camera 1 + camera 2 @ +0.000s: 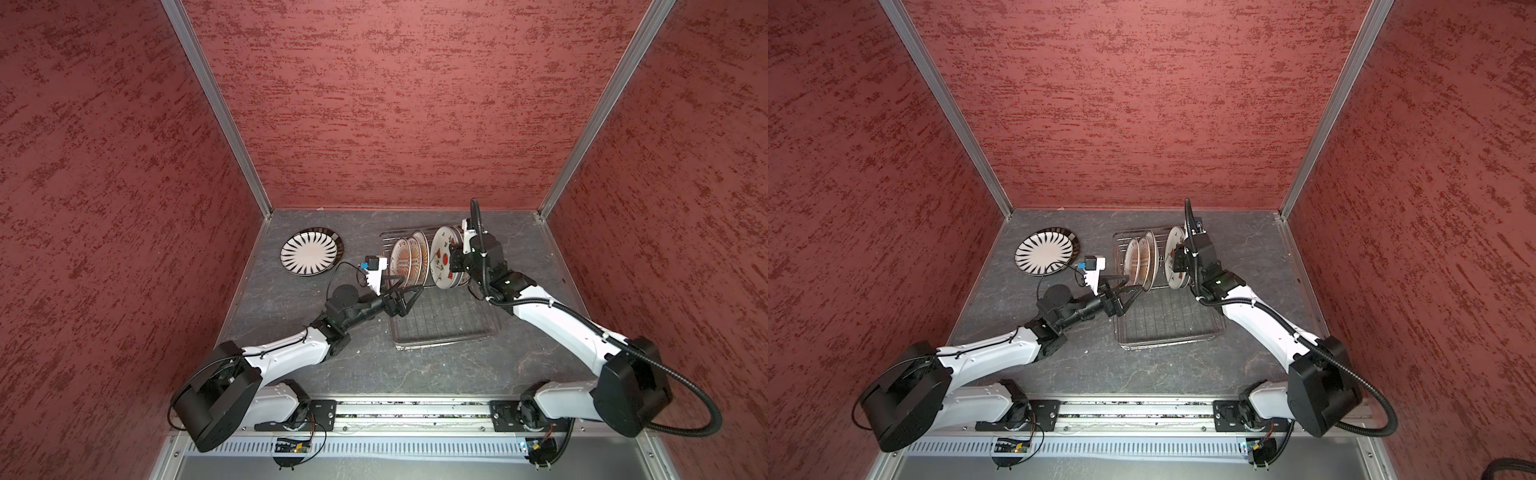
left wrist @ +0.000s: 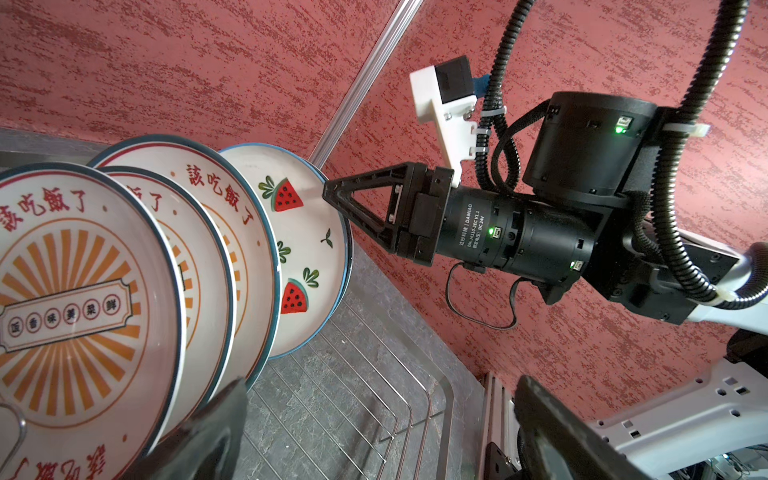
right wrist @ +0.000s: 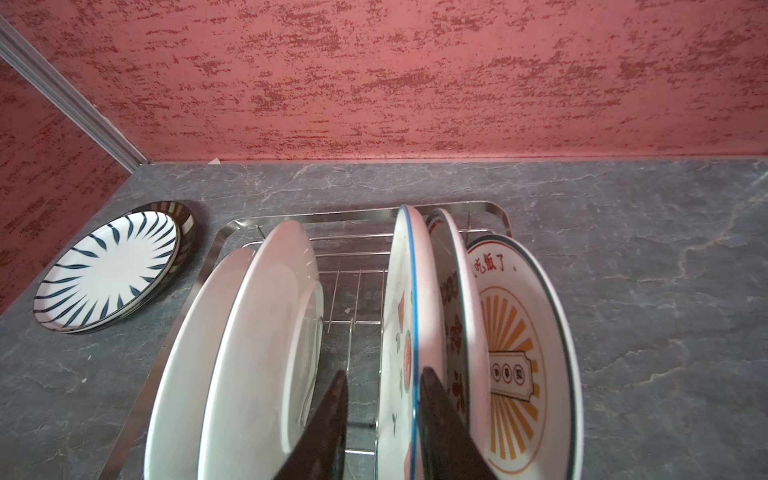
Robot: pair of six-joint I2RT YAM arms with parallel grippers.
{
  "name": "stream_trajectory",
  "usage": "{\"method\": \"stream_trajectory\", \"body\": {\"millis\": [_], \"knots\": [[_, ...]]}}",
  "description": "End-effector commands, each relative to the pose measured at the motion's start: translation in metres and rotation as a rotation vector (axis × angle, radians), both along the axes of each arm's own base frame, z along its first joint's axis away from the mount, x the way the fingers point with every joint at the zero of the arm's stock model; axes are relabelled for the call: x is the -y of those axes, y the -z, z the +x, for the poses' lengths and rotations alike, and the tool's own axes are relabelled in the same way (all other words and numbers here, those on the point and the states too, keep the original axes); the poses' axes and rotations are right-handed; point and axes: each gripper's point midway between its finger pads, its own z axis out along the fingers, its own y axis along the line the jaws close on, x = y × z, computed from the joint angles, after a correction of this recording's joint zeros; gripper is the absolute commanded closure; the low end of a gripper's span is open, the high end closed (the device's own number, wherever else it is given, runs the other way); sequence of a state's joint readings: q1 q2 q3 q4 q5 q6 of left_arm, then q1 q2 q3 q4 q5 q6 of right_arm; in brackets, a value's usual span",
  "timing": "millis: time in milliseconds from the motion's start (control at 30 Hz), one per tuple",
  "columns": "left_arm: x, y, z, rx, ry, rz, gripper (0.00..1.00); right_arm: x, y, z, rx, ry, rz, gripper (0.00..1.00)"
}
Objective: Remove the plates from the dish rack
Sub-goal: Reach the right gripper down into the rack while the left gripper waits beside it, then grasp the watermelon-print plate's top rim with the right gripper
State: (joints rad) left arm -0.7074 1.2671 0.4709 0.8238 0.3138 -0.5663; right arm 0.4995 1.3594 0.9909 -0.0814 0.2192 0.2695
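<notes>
Plates (image 1: 409,259) stand in the rack (image 1: 449,320); the right wrist view shows the right pincer (image 3: 383,370) narrow astride the watermelon plate (image 3: 397,299), grip unclear; left pincer (image 2: 380,386) wide.

Fingers of right tool (image 3: 383,370) are blurred and cut off by the frame edge; whether the watermelon plate (image 3: 397,316) is clamped cannot be told. Fingers of left tool (image 2: 380,379) are blurred and cropped too.

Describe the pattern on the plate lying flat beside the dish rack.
Dark blue radial stripes on a white plate; clearest in the right wrist view.
</notes>
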Motion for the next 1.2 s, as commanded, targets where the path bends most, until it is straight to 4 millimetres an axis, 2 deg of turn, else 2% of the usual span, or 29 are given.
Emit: {"method": "stream_trajectory", "body": {"millis": [0,233,467,633,867,1033,1167], "knots": [[0.006,-0.012,0.0,0.051,0.017,-0.018,0.01,0.007,-0.007,0.008,0.018,0.041,-0.026,0.71],[0.007,-0.006,0.007,0.042,-0.006,-0.009,0.01,0.006,0.004,0.013,-0.01,0.049,-0.034,0.75],[0.009,-0.001,0.012,0.041,-0.016,-0.008,0.01,0.013,-0.007,0.011,0.036,0.084,-0.021,0.74],[-0.001,-0.003,0.015,0.047,-0.075,0.003,0.01,0.024,-0.005,0.007,0.031,0.14,-0.045,0.73],[0.004,-0.001,0.014,0.035,-0.06,-0.002,0.0,0.018,-0.008,0.002,0.046,0.118,-0.041,0.71],[0.007,-0.001,0.012,0.035,-0.049,-0.001,0.01,0.02,-0.002,0.001,0.029,0.139,-0.057,0.7],[0.004,-0.001,0.011,0.036,-0.059,0.004,0.01,0.008,0.001,0.002,0.017,0.082,-0.038,0.72]]}}
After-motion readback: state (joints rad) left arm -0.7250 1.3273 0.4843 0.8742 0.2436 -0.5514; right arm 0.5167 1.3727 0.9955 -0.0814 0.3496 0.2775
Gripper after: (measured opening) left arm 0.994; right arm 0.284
